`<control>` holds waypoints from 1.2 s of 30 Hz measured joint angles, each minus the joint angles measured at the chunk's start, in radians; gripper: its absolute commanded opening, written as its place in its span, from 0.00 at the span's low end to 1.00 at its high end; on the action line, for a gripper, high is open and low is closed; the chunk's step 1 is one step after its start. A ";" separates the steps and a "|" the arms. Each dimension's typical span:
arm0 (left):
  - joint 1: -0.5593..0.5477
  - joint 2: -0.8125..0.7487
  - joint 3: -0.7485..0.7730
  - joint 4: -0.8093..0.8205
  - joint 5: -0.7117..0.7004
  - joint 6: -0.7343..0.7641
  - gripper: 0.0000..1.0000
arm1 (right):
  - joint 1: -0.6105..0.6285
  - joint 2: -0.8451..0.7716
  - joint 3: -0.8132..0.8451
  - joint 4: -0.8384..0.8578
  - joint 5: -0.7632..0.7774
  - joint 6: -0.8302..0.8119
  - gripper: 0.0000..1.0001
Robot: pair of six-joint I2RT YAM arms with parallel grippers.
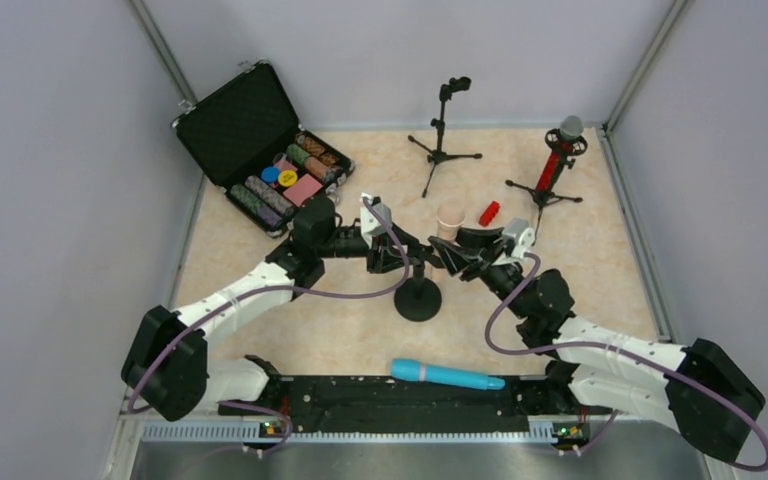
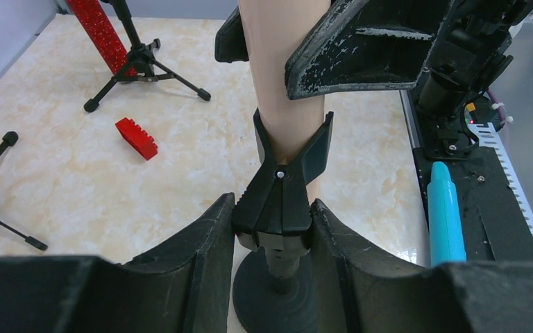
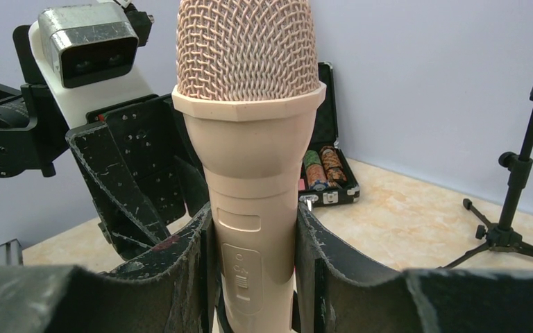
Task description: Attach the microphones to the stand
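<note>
My right gripper [image 1: 447, 252] [image 3: 253, 215] is shut on the body of the beige microphone [image 1: 450, 218] [image 3: 250, 139] and holds it upright, mesh head up. Its lower end sits in the clip of the round-base stand [image 1: 418, 296] [image 2: 281, 201]. My left gripper [image 1: 407, 262] [image 2: 272, 208] is shut on that clip just below the beige microphone [image 2: 284, 69]. The glittery red microphone [image 1: 560, 150] [image 2: 100, 31] stands in a tripod stand at the back right. The cyan microphone [image 1: 447, 375] [image 2: 446, 215] lies on the black strip at the near edge.
An empty tripod stand [image 1: 443, 130] [image 3: 520, 187] stands at the back centre. A small red block [image 1: 489, 212] [image 2: 137, 137] lies near the red microphone's tripod [image 2: 139, 66]. An open black case [image 1: 250, 130] [image 3: 326, 170] with chips is at the back left.
</note>
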 measured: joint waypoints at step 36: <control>-0.001 -0.025 -0.089 0.150 -0.084 -0.055 0.99 | 0.057 0.021 0.000 0.002 0.031 -0.070 0.12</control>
